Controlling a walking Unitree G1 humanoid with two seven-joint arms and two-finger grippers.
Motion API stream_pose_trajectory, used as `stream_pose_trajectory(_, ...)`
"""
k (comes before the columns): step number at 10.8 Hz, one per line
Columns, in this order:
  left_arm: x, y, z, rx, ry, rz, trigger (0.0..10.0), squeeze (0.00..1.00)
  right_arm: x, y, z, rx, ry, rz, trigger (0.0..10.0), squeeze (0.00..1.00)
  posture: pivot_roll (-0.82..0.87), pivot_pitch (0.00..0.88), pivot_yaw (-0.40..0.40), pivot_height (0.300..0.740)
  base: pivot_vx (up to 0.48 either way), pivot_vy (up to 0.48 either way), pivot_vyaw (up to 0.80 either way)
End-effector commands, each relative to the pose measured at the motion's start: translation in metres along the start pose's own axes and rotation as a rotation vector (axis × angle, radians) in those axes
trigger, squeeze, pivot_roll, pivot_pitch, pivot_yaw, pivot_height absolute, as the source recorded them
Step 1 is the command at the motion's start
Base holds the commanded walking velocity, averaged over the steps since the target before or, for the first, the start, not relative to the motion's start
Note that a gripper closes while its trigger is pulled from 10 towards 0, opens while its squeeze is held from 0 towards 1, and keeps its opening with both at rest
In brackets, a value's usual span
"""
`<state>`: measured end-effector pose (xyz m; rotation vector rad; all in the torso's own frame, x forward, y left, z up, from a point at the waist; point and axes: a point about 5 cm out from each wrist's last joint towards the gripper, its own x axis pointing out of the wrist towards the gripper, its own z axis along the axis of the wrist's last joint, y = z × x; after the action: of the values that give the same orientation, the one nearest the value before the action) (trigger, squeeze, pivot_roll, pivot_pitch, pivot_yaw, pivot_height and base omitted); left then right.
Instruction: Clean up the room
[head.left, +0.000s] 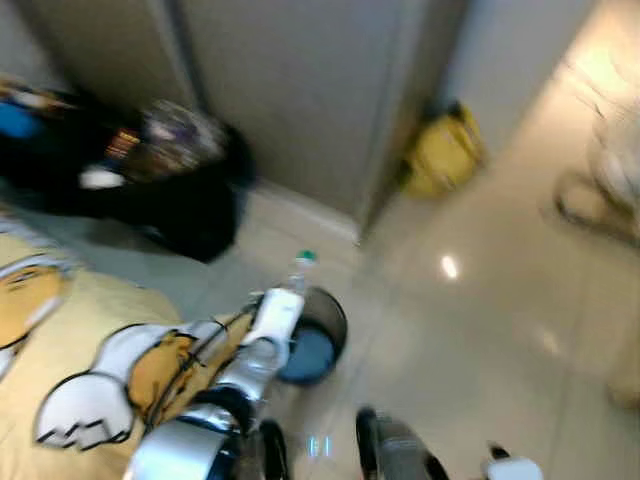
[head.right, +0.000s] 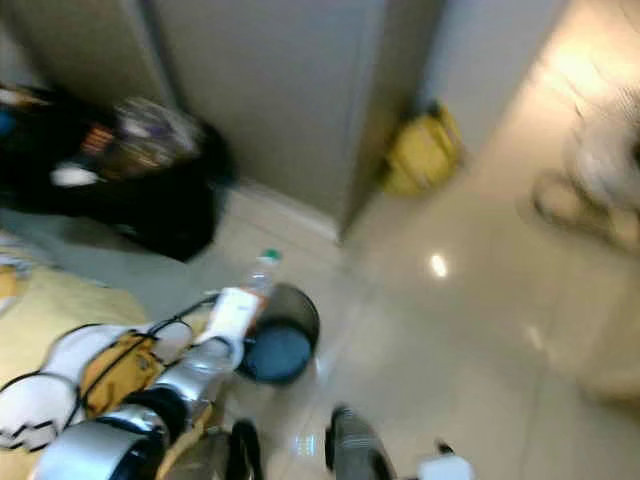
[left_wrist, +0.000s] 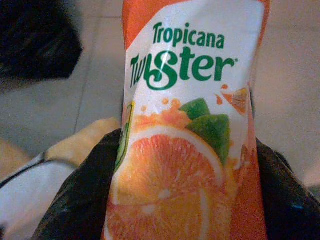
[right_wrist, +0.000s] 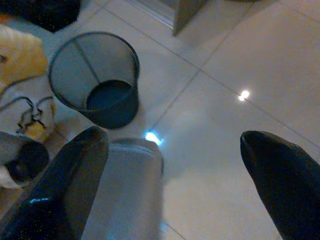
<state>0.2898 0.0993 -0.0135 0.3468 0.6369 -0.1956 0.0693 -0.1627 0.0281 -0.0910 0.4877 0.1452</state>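
left end effector (left_wrist: 180, 200) clamps juice bottle (head.left: 280, 310) above bin (right_wrist: 95, 80); right end effector (right_wrist: 175, 185) wide open.

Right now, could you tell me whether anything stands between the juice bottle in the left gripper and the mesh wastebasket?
Nothing visible does. The left gripper holds the Tropicana bottle just above the rim of the mesh wastebasket, whose mouth is open and which looks empty inside. The yellow cartoon blanket lies beside the basket, not over it.

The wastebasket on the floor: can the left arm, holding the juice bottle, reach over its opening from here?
Probably yes. The left gripper already holds the bottle beside the wastebasket, apparently over its open rim, with nothing between them.
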Motion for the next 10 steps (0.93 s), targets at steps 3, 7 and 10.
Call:
stream_pose_trajectory(3,0.001,-0.003,0.016,0.109,-0.065,0.040,10.0,1.00,-0.013,0.000,0.007,-0.014,0.020,-0.003,10.0,0.00,-0.41,0.379,0.042,0.736,0.000,0.000,0.00)
stream_pose_trajectory(7,0.002,0.008,0.015,0.370,-0.071,0.081,10.0,1.00,-0.007,0.003,0.010,-0.017,0.026,0.013,10.0,0.00,-0.39,0.358,0.046,0.736,0.000,0.000,0.00)
stream_pose_trajectory(10,-0.006,-0.004,-0.024,0.264,-0.015,-0.079,10.0,0.00,0.018,-0.005,0.017,-0.032,-0.013,0.022,10.0,0.00,-0.32,0.276,0.053,0.736,0.000,0.000,0.00)
